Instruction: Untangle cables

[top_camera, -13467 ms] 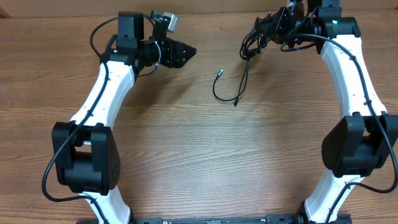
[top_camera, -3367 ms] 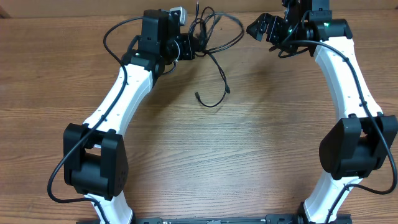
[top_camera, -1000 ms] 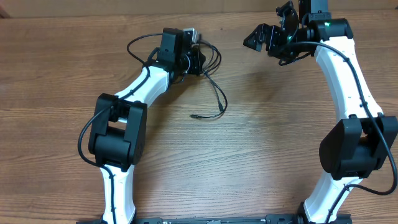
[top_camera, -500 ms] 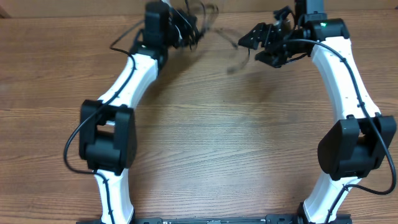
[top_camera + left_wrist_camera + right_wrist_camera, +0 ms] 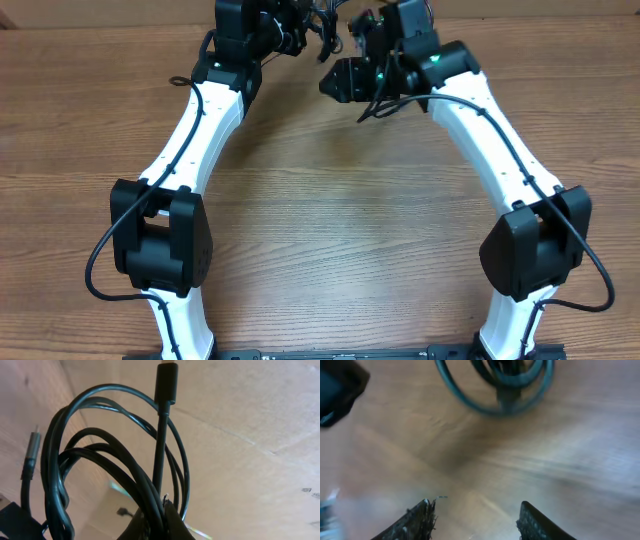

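**Operator:** The cables [image 5: 161, 435] have come up higher above the desk [image 5: 330, 230] since a second ago and now hang bunched over its far edge. My right arm [image 5: 480, 120] has swung left across to them.

**Second:** Who has them?

**Operator:** My left end effector [image 5: 155, 522] is clamped on the bundle, with loops and one plug [image 5: 166, 377] standing above it. The right end effector [image 5: 477, 520] is parted and empty, and the loops are just ahead of it.

**Second:** What's the risk?

**Operator:** I judge that closing now could catch several strands, or none. Pulling could then tighten the knot or drag it out of the left grip.

**Second:** What can't you see?

**Operator:** The right wrist view is smeared. Overhead, both end effectors overlap the cords at the frame's top edge, so I can't count strands or see where they cross.
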`<state>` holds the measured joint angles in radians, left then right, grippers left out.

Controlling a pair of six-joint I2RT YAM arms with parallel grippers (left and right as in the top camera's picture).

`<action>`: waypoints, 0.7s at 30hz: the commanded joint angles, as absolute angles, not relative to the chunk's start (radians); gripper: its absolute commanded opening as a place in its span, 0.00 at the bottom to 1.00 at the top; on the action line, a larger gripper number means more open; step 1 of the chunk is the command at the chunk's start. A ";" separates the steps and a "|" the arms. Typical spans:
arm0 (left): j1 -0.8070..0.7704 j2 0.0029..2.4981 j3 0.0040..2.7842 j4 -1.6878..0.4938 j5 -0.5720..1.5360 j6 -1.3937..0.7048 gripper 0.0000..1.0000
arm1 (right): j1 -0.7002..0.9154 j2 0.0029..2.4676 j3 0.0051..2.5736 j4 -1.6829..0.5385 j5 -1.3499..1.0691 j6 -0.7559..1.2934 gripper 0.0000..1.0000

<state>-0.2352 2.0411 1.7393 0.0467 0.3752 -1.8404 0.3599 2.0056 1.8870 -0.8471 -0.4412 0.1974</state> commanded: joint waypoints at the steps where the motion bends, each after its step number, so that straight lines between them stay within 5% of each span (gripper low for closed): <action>1: -0.221 2.019 1.759 0.056 0.466 -1.971 0.04 | 0.374 1.989 1.902 -0.804 -0.227 0.174 0.55; 21: -0.211 2.019 1.759 -0.002 0.533 -1.979 0.04 | 0.421 1.933 1.925 -0.725 -0.169 0.000 0.62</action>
